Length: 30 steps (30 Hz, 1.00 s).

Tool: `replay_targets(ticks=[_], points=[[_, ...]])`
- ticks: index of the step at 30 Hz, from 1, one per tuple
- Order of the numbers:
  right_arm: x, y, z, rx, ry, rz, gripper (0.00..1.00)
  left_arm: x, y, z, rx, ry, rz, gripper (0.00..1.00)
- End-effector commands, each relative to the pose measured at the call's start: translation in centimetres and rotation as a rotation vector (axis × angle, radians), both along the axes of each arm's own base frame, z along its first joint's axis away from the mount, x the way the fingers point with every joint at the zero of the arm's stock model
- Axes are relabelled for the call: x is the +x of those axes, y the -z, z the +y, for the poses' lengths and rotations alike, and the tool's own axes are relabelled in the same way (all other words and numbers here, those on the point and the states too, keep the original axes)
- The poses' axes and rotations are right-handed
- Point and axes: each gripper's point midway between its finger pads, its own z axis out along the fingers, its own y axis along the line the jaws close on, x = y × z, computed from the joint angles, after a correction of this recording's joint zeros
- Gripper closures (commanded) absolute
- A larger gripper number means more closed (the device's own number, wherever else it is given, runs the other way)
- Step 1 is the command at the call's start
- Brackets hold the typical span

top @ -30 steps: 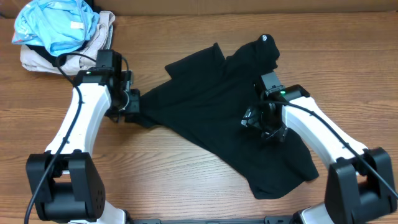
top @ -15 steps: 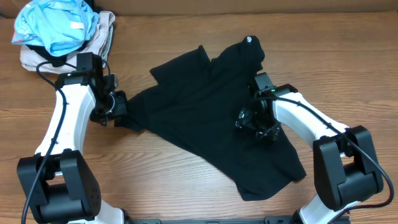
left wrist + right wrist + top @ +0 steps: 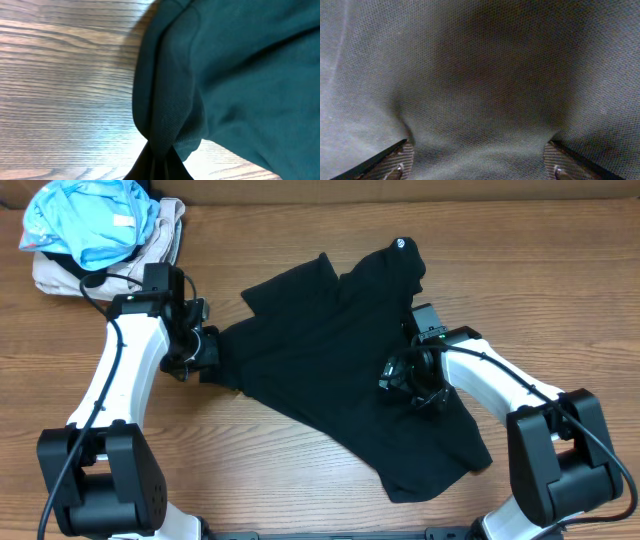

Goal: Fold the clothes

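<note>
A: Where the black shirt [image 3: 340, 370] narrows to its 9 o'clock edge, the left gripper [image 3: 205, 350] is pinched tight on a bunched fold of it.
B: And the right gripper [image 3: 405, 380]?
A: Its jaws are spread wide and pressed onto the cloth right of centre, clamping nothing.
B: Where's the shirt?
A: Spread mid-table [image 3: 560, 300], with one corner toward 5 o'clock.
B: Room?
A: Bare wood from 6 to 8 o'clock and at 3. The light blue garment [image 3: 90, 220] on the beige garment [image 3: 55, 275] fills 10.

no legible text, white mark [image 3: 401, 244] on black shirt [image 3: 330, 330] unreadable
</note>
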Motion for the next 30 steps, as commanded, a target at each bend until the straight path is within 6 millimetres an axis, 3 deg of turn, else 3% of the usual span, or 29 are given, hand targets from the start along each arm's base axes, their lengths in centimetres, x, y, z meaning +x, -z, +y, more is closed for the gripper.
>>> replay_targets(ticks=[1, 10, 12, 18, 21, 24, 27, 30], points=[[-1.4, 2.5, -2.3, -0.026, 0.061, 0.072, 0.11, 0.4, -0.6, -1.5, -0.017, 0.025, -0.014, 0.96], [4.1, 2.2, -8.7, 0.006, 0.28, -0.093, 0.16, -0.2, -0.6, -5.5, -0.028, 0.119, -0.006, 0.96], [6.3, 1.7, -10.9, 0.017, 0.34, -0.179, 0.17, -0.6, -0.6, -7.2, -0.054, 0.162, -0.004, 0.96], [10.9, -0.6, -14.6, 0.055, 0.351, -0.381, 0.17, -1.1, -0.8, -10.7, -0.081, 0.247, -0.019, 0.96], [12.0, -3.1, -15.1, 0.092, 0.314, -0.401, 0.17, -1.0, -0.9, -12.4, -0.089, 0.277, -0.041, 0.96], [12.1, -7.2, -15.3, 0.086, 0.294, -0.392, 0.14, -0.9, -1.1, -13.9, -0.094, 0.318, -0.071, 0.96], [11.3, -12.0, -14.9, 0.088, 0.285, -0.405, 0.1, -0.5, -1.2, -14.9, -0.1, 0.341, -0.101, 0.96], [9.2, -16.0, -14.2, 0.092, 0.287, -0.423, 0.08, 0.0, -1.4, -15.1, -0.104, 0.344, -0.124, 0.96]])
